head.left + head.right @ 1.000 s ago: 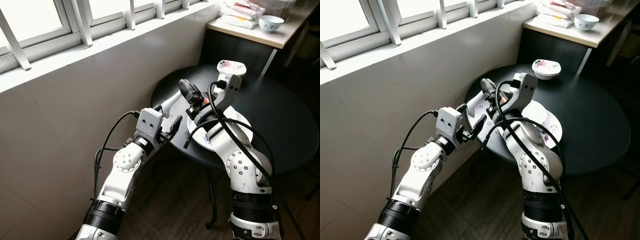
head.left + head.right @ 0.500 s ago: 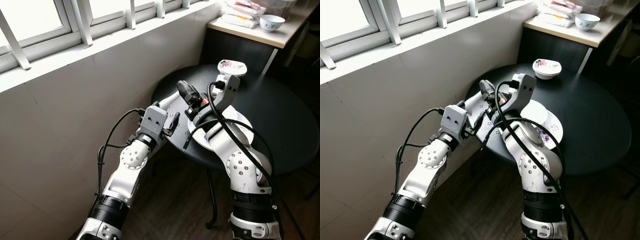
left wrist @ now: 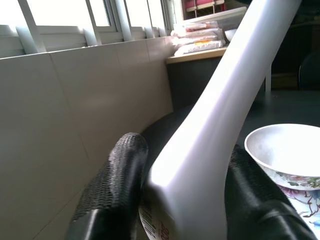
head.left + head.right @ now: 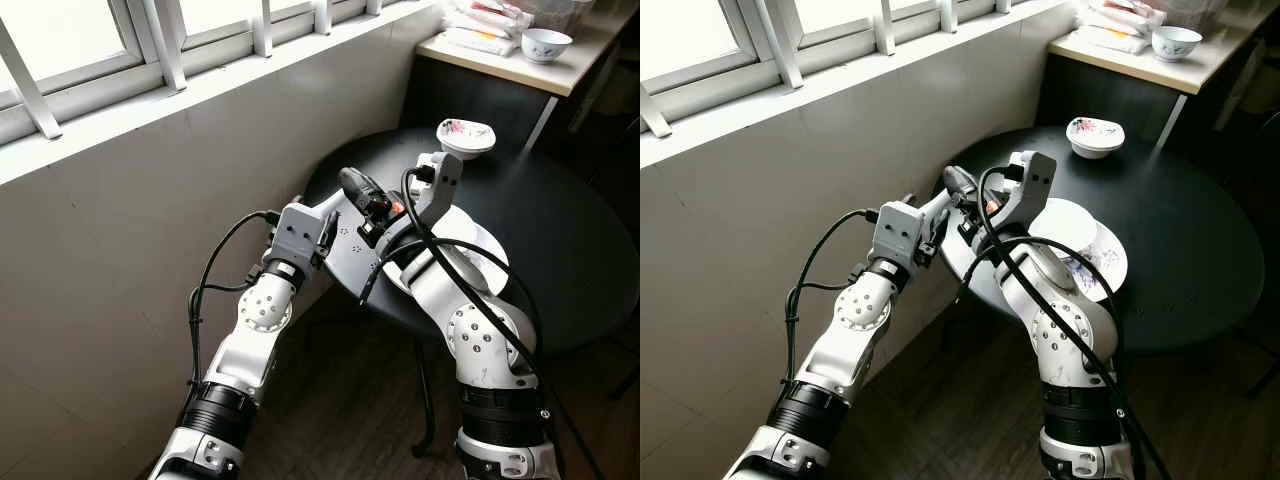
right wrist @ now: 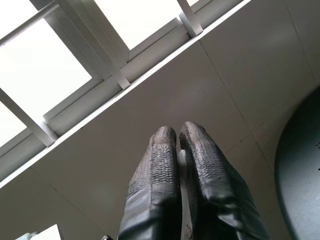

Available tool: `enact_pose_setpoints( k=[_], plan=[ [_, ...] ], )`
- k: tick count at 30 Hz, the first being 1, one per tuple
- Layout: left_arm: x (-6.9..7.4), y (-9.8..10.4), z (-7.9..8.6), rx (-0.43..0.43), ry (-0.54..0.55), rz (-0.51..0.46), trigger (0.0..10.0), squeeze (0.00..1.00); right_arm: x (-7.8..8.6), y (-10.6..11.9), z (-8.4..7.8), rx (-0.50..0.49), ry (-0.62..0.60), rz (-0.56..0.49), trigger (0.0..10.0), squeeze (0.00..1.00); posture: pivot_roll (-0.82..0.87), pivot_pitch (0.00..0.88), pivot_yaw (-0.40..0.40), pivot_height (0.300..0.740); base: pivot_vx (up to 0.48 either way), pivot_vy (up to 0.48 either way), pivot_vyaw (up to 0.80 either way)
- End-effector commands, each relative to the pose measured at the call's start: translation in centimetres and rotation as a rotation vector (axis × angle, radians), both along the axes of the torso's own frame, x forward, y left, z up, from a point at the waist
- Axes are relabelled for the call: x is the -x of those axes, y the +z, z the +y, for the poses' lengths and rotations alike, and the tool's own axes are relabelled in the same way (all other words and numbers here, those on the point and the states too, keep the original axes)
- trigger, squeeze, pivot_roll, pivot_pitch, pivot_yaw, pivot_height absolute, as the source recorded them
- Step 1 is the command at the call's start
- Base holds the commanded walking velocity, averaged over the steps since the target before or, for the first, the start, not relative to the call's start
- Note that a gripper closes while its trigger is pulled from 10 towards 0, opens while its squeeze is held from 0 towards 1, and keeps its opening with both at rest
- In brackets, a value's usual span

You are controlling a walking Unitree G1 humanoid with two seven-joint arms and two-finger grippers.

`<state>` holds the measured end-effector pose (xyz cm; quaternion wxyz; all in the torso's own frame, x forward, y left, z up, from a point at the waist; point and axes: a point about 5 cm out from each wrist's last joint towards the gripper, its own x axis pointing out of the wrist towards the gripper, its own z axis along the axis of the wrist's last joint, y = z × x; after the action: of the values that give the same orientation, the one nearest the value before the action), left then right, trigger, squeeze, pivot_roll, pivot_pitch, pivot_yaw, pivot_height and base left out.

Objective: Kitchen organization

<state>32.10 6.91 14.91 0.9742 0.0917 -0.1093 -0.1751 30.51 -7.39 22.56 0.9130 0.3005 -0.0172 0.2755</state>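
While your left hand [image 3: 185,160] clamps the white utensil's [image 3: 240,75] broad end, your right hand [image 5: 177,135] pinches its edge. Handle runs benchward, toward the bowl [image 3: 285,150].

White spoon handle [image 3: 235,95]: both ends cut off at picture edges; label print beside left gripper fingers [image 3: 112,190] illegible. Plate [image 4: 480,245]: largely hidden behind right arm
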Motion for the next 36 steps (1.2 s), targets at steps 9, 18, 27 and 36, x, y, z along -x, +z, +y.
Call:
enact_pose_setpoints(
  k=[9,18,27,36],
  plan=[
    [0.4,-0.1,-0.4,-0.031,-0.052,-0.024,0.0,0.00,0.4,0.5,0.3,-0.018,0.010,-0.023,10.0,0.00,-0.04,0.000,-0.023,0.740,0.000,0.000,0.00],
    [0.2,-0.1,-0.2,-0.040,-0.036,-0.019,0.0,0.00,0.5,0.4,0.4,0.046,0.004,-0.058,10.0,1.00,-0.04,0.000,-0.023,0.740,0.000,0.000,0.00],
    [-0.1,-0.1,0.4,-0.043,0.026,-0.019,0.0,0.00,1.1,1.4,0.2,0.065,-0.020,-0.139,10.0,1.00,-0.04,0.000,-0.024,0.740,0.000,0.000,0.00],
    [-0.3,-0.4,0.8,-0.055,0.059,-0.009,0.0,0.00,2.5,4.1,-0.4,-0.107,-0.008,-0.239,10.0,1.00,-0.05,0.000,-0.023,0.740,0.000,0.000,0.00]
  ],
)
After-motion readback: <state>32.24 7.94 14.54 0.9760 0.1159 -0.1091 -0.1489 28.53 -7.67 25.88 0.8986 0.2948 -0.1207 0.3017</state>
